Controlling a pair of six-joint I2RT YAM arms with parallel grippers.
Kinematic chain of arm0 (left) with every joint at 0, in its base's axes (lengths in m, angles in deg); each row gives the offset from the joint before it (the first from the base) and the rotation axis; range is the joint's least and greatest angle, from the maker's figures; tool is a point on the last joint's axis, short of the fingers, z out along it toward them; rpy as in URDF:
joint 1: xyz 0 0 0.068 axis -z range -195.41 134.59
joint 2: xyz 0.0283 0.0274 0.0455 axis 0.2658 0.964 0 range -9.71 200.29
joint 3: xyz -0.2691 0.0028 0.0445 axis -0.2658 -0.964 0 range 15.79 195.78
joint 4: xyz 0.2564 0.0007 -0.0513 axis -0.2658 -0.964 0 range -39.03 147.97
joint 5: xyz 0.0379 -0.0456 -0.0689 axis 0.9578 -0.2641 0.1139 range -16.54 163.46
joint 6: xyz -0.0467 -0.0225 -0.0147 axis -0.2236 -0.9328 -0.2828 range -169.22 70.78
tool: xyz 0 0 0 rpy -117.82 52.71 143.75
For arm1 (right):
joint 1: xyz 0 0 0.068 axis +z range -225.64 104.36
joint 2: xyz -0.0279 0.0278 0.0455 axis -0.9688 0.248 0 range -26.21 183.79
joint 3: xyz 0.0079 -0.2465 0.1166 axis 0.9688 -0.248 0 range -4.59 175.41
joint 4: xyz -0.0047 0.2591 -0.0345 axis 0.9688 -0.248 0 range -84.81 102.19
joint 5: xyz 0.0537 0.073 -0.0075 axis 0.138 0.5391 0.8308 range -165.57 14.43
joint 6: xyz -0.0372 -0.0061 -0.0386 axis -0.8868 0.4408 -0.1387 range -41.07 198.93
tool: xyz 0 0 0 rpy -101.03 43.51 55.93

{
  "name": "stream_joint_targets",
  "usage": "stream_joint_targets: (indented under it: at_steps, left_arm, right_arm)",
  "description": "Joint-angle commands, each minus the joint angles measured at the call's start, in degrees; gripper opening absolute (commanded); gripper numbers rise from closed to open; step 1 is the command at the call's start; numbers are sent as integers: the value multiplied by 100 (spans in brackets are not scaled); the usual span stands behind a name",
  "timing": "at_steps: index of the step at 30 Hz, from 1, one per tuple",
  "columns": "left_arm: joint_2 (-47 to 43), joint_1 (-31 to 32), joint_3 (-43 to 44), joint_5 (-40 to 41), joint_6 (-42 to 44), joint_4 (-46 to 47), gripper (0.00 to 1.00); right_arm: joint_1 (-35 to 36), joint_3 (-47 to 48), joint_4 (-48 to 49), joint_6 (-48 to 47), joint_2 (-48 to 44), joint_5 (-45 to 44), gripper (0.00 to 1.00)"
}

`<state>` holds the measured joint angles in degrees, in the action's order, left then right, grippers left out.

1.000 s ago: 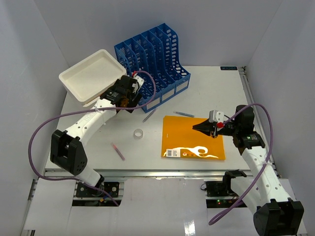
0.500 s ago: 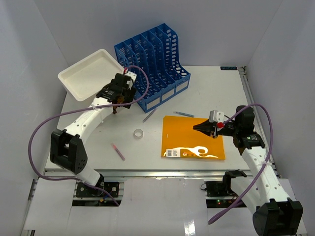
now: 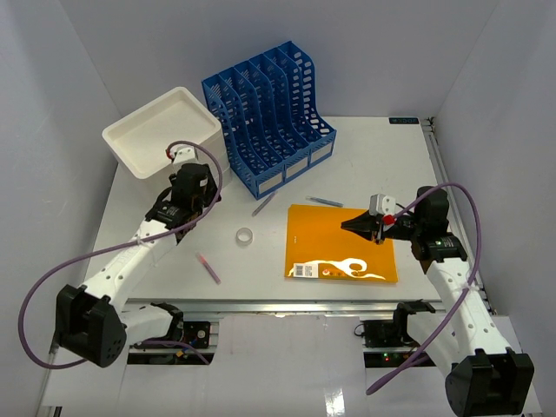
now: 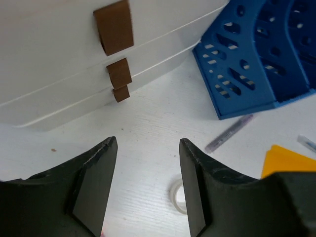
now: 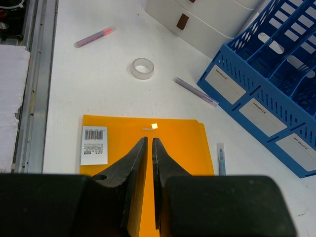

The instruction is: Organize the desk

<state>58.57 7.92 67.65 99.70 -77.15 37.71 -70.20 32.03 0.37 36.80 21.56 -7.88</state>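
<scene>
Well, both my grippers hang over the desk (image 3: 365, 148), the white-grey top that fills the middle of the overhead view. My left gripper (image 4: 147, 143) is left of centre with its jaws partly apart and nothing between them. It faces one white drawer box (image 3: 161, 130) in the upper left corner, where I count three brown tabs (image 4: 114, 27) stacked down the front. My right gripper (image 5: 149, 140) is right of centre with its jaws pressed together, holding nothing, and hovers over one orange folder (image 3: 343, 243) that lies flat on the desk. The folder carries one barcode label (image 5: 94, 144) at its lower left corner. One blue file rack (image 3: 269, 113) stands at the top centre, just right of the drawer box. One clear tape roll (image 3: 245, 235) lies between the two grippers. I count three pens: a pink pen (image 3: 208, 268) at lower left, a purple pen (image 3: 263, 205) just below the rack, and a pale blue pen (image 3: 323, 201) just above the folder's top edge.
</scene>
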Motion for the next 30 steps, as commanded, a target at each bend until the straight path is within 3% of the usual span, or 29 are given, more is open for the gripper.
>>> stream_joint_targets:
  at_steps: [1,6,19,26,30]
  left_arm:
    - [172,4,-298,935,-764,867,74]
    - [621,3,-307,1354,-580,1523,80]
    - [1689,4,113,2135,-678,2105,73]
    - [1982,-4,267,2296,-627,2105,65]
    - [2111,4,394,2315,-590,2061,46]
  right_arm:
    - [-65,-32,144,56,19,113,15]
    - [-96,-32,145,56,23,122,15]
    - [-104,-15,144,64,74,107,15]
    - [-104,-15,144,65,58,96,15]
    - [-105,-6,144,64,31,69,15]
